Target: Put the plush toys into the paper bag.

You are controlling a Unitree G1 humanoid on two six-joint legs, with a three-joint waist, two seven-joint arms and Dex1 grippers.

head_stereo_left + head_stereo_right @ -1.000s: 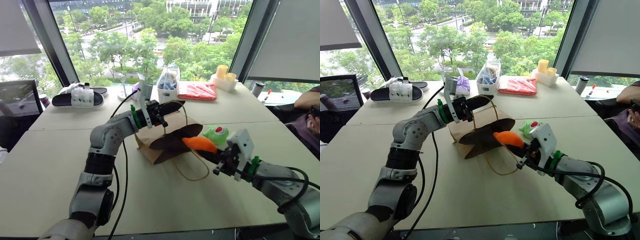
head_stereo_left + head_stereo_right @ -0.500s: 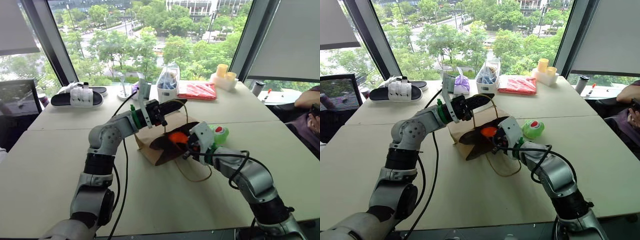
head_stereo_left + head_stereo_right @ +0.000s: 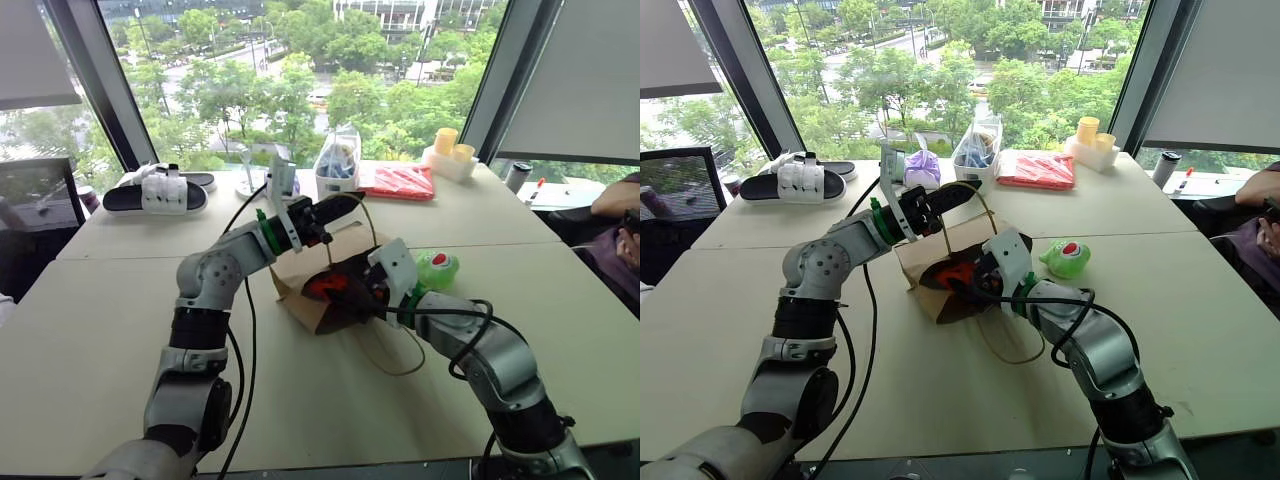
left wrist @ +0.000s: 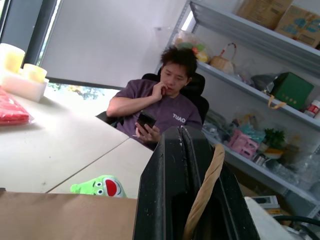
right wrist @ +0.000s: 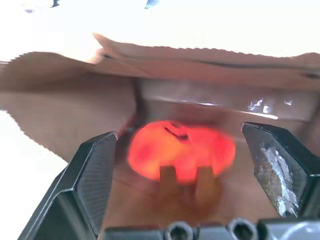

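The paper bag (image 3: 318, 285) lies on its side at the centre of the worktop (image 3: 100, 330), mouth facing 4 o'clock toward the right arm. The left hand (image 3: 340, 210) is pressed together on the twine handle (image 4: 204, 192), holding the upper lip of the mouth raised. The right hand (image 5: 192, 165) sits at the mouth with its fingers (image 5: 95, 170) spread wide. The orange plush toy (image 5: 181, 150) lies between them on the bag's inner floor, not pinched as far as can be seen. The green plush toy (image 3: 437, 268) rests on the worktop just beside the bag, at 3 o'clock from it, untouched.

Step in hand, as judged: leaving the orange toy inside. Done well, the right hand would back straight out along its line of entry, fingers kept spread so neither snags the toy or the paper lip. The left hand should keep the lip lifted for the second toy.

Clearances: the loose lower twine loop (image 3: 392, 350) lies under the right forearm and could catch on withdrawal. There is open worktop from 4 to 8 o'clock. A clear container (image 3: 336, 172) and a red packet (image 3: 396, 183) sit at 12 o'clock, side by side. A seated person (image 4: 159, 102) is past the far corner.
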